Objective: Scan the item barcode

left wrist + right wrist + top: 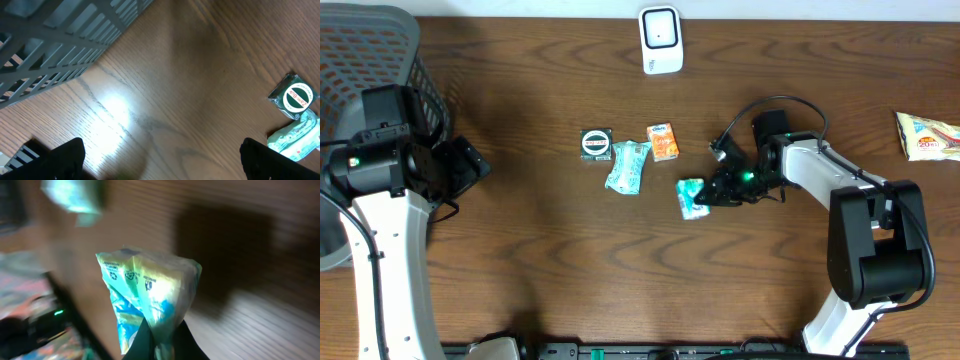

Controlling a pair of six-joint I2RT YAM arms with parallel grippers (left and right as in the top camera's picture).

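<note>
R gripper: pinching teal pouch by one edge | pouch: centre-right of overhead, well apart from scanner at top centre | L gripper: spread, empty | risk: edge pinch may slip; barcode face unclear (blur), poss. misread

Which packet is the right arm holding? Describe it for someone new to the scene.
Below the white scanner at the table's far edge lies a cluster of small packets. The teal packet is the lowest and rightmost, the only one pinched in the right gripper.
</note>
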